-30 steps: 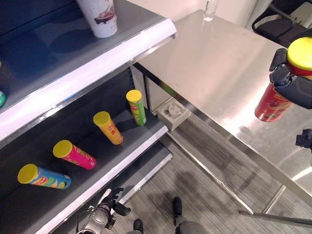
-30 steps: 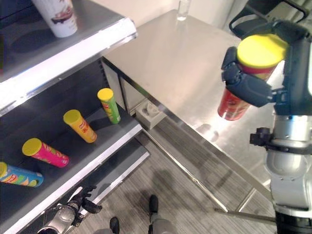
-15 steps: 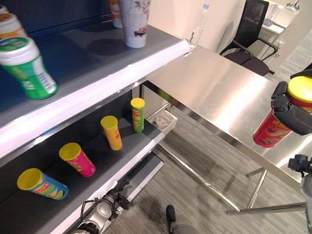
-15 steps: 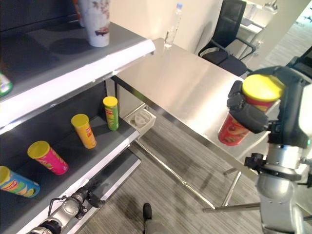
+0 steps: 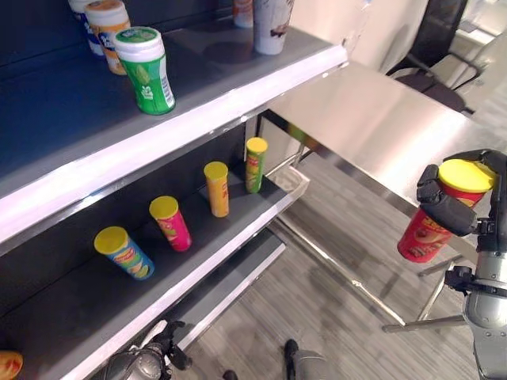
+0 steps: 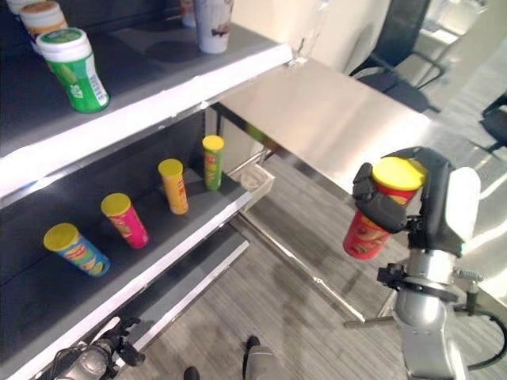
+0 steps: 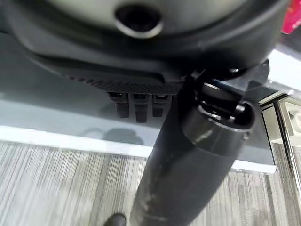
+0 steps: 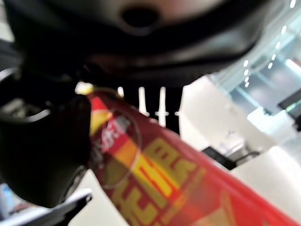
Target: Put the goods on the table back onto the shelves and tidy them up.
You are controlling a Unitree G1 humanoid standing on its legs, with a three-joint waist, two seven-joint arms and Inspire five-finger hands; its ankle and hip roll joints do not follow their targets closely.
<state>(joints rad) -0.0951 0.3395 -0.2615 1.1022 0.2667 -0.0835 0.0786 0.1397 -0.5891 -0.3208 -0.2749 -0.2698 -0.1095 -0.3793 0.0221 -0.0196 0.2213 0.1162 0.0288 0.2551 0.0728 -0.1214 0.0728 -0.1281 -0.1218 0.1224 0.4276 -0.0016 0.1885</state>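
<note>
Dark shelving runs along the left: a green-lidded jar [image 5: 146, 69] on the upper shelf [image 5: 182, 119], four yellow-lidded chip cans on the lower shelf [image 5: 198, 261], from the blue can [image 5: 124, 252] through pink [image 5: 170, 222] and orange [image 5: 216, 188] to green [image 5: 255, 164]. Low by the floor, the left hand [image 7: 136, 106] seems open and empty, though its wrist view is poor. Past the steel table [image 5: 372, 127], the right hand [image 5: 451, 210] grips a red chip can [image 5: 424, 229], tilted, lid up, well right of the shelves. The right wrist view shows fingers wrapped round it.

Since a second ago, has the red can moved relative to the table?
Yes. The red can, in the right hand, was over the table; now it hangs past the table's near edge, above the floor, toward the shelves.
</note>
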